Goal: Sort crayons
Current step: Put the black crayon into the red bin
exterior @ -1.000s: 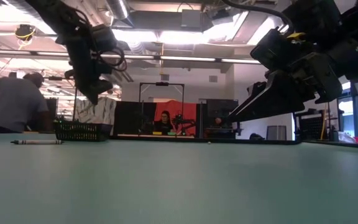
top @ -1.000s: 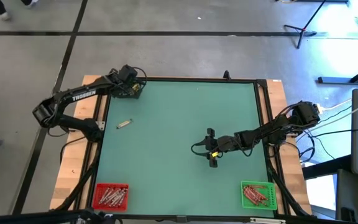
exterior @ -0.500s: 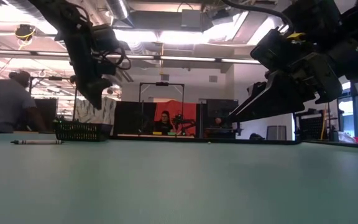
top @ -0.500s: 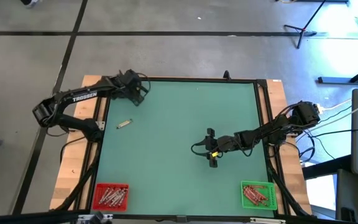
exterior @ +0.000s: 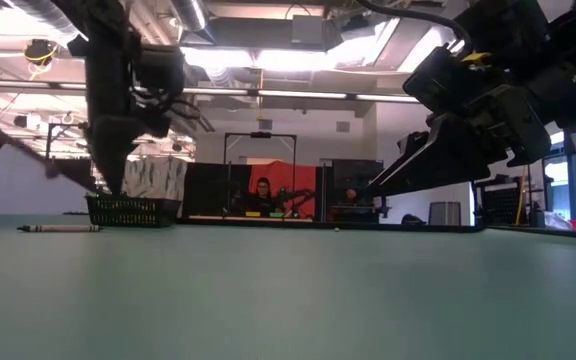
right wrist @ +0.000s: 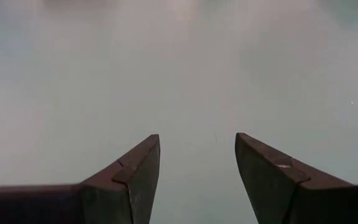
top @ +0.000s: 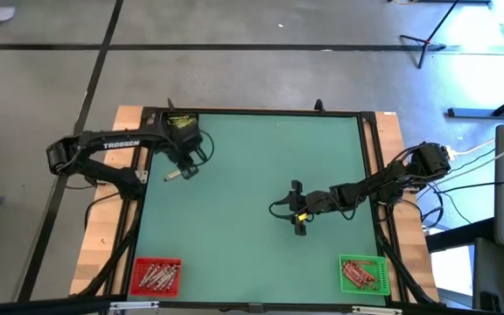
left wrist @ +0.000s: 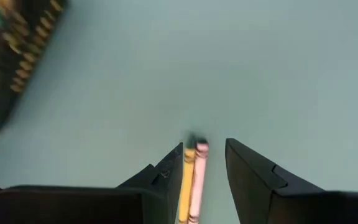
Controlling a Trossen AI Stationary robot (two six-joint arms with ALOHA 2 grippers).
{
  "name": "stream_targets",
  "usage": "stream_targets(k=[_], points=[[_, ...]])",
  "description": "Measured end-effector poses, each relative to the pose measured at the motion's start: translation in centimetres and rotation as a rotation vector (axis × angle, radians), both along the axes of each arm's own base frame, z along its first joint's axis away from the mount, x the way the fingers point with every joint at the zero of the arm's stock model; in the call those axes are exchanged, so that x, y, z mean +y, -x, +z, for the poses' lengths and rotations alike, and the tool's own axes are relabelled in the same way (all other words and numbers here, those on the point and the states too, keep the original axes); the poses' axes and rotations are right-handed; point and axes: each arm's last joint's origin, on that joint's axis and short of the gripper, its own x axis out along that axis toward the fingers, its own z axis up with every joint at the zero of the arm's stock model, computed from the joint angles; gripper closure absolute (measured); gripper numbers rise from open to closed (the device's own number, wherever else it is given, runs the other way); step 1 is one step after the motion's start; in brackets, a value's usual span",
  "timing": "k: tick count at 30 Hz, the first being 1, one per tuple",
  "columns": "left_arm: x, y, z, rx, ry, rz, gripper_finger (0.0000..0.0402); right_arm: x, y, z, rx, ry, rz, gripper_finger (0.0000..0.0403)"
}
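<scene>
High view: we saw left hand (top: 187,169) open over crayon (top: 174,175), right hand (top: 297,208) open mid-surface; arm read "TROSSEN" (top: 119,144).

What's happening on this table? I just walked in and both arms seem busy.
The left gripper hangs open over two thin crayons, one yellow, one pink, lying side by side on the green table near its far left. The right gripper waits open over bare table, right of centre. A red square bin and a green square bin at the near edge already hold crayons.
</scene>
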Motion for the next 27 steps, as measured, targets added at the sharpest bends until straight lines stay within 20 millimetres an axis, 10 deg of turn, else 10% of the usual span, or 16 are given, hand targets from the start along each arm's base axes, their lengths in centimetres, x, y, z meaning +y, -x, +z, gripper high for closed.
stream_targets(k=[27], points=[[-1.1,0.9,-4.5,0.150,0.158,0.041,0.0305,0.0,0.0,0.0,0.000,-0.010,0.003,0.0196]])
